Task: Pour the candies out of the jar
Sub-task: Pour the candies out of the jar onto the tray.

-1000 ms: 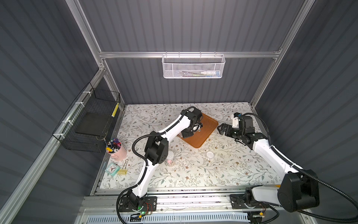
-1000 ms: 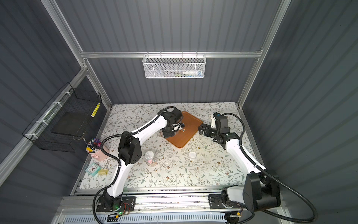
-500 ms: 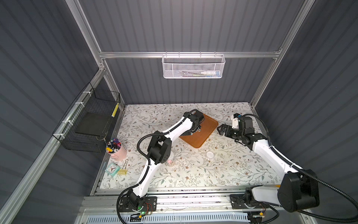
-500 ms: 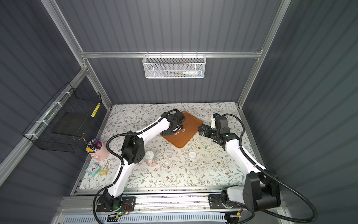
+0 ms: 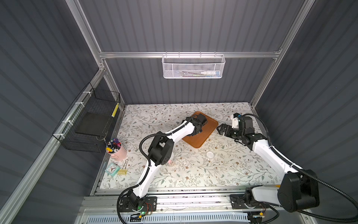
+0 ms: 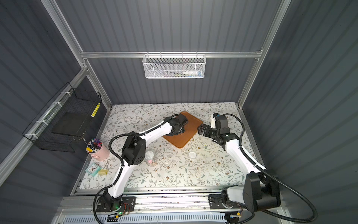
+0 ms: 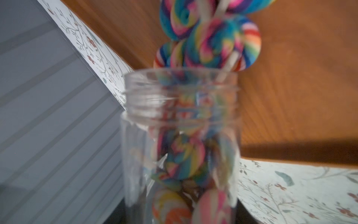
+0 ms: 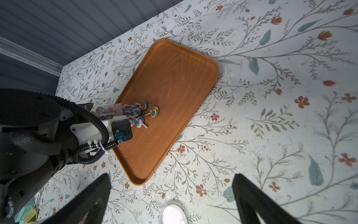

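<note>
My left gripper (image 5: 198, 129) is shut on a clear, lidless jar (image 7: 180, 116), held tipped with its mouth low over the near-left part of a brown tray (image 5: 205, 133). The candies (image 7: 211, 42), swirled rainbow lollipops on white sticks, spill from the mouth. Several of the candies (image 8: 135, 114) lie on the tray (image 8: 174, 77) in front of the jar (image 8: 108, 111), and many still fill it. My right gripper (image 8: 171, 178) stands open and empty above the table, just right of the tray in both top views (image 6: 200, 129).
A round white lid (image 8: 173, 214) lies on the floral table in front of the tray. A second small jar (image 6: 150, 158) stands by the left arm's elbow. A pink cup of markers (image 5: 116, 151), a mint clock (image 5: 112, 168) and a yellow clip (image 5: 122, 171) sit at the left edge.
The left arm has swung its wrist over, tipping the jar further. The right arm has stayed where it was.
</note>
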